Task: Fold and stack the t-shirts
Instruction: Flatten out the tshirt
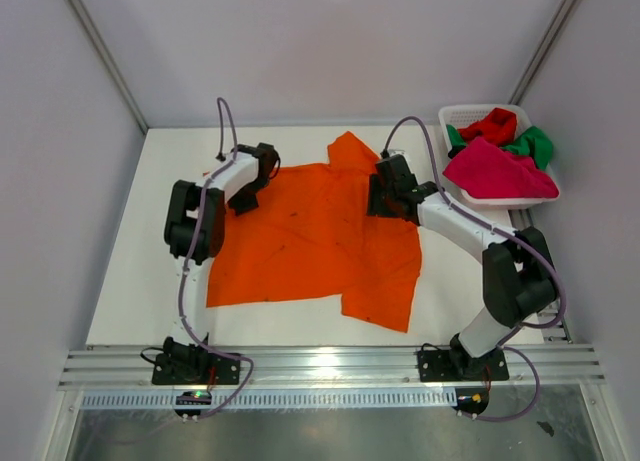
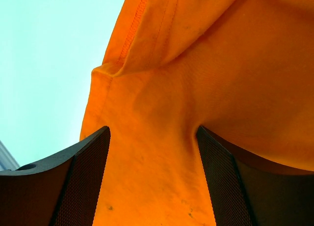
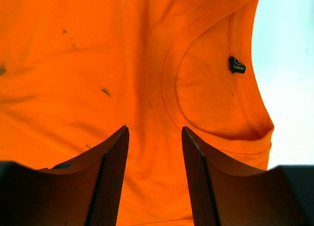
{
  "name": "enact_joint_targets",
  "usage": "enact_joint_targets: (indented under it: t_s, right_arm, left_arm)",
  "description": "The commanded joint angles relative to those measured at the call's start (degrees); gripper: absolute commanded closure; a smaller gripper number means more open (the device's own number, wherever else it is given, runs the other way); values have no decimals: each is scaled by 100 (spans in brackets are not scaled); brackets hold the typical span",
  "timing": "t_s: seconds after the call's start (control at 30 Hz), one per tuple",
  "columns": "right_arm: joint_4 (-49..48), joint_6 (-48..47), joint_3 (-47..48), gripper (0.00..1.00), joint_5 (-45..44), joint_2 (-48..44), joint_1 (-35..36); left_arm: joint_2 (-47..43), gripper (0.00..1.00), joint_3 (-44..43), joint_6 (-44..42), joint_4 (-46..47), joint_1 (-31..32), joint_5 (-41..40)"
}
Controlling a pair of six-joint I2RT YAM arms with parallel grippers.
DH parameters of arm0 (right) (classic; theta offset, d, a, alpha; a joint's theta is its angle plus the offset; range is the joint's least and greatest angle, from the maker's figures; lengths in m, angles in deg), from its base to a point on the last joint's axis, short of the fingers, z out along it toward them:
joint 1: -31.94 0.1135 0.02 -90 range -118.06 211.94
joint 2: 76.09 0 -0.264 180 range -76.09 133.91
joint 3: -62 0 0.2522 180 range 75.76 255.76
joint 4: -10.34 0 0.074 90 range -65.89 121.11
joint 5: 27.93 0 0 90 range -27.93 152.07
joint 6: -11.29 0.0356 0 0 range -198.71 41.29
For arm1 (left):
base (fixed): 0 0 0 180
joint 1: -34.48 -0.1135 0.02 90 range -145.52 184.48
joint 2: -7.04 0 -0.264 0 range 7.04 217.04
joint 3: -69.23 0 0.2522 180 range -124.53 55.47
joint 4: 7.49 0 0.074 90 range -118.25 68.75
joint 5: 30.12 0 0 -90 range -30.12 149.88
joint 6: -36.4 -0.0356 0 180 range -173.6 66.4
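one orange t-shirt (image 1: 310, 236) flat, three t-shirts (image 1: 497, 171) in basket (image 1: 462, 110), left pincer (image 2: 153, 133) wide, right pincer (image 3: 155, 130) narrower

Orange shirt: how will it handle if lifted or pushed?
Likely floppy: the shirt lies flat but creased, so it should sag between grip points. Probably light, since the left wrist view shows thin cloth draping in soft folds. A push would likely bunch it, not slide it whole.
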Motion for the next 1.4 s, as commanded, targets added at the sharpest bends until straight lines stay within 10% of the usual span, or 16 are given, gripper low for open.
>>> enact_joint_targets:
  t_s: [0.0, 0.37, 0.73, 1.37]
  right_arm:
    - [-198, -76, 246, 48, -73, 15, 37]
    - [-163, -138, 220, 48, -125, -29, 37]
    - [-813, -691, 571, 48, 68, 24, 37]
    - [240, -1446, 6036, 47, 349, 3589, -508]
  left_arm:
    - [-84, 26, 322, 136, -268, -248, -190]
    - [-66, 26, -64, -92, -365, -328, -235]
    - [-1463, 24, -828, -1147, 592, -213, 1874]
    - [-2000, 25, -785, -1112, 277, -196, 2445]
